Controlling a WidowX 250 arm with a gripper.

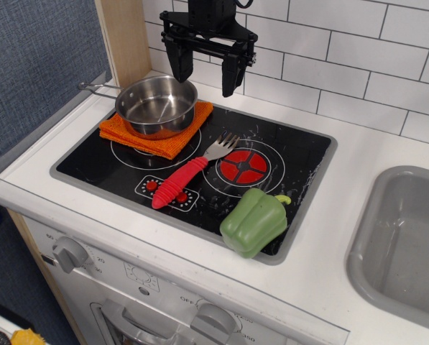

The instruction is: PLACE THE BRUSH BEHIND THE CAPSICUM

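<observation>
The slim toy brush with a ribbed red handle and a grey pronged head [190, 169] is seen lying flat on the black glass hob [300, 154], set diagonally between the two printed burner rings, its head pointing to the far right. The glossy green plastic capsicum [253, 221] is found at the near right corner of the hob, apart from the brush. The black gripper [204, 74] is held above the far edge, over the steel saucepan [157, 106] on its orange cloth [167, 144]; its fingers [231, 77] are spread apart and nothing is grasped. The brush is judged light and rigid, and the ribs should resist slipping, so the red handle near its middle is the place to be gripped, across its narrow width. The smooth hob may let it slide if it is nudged.
</observation>
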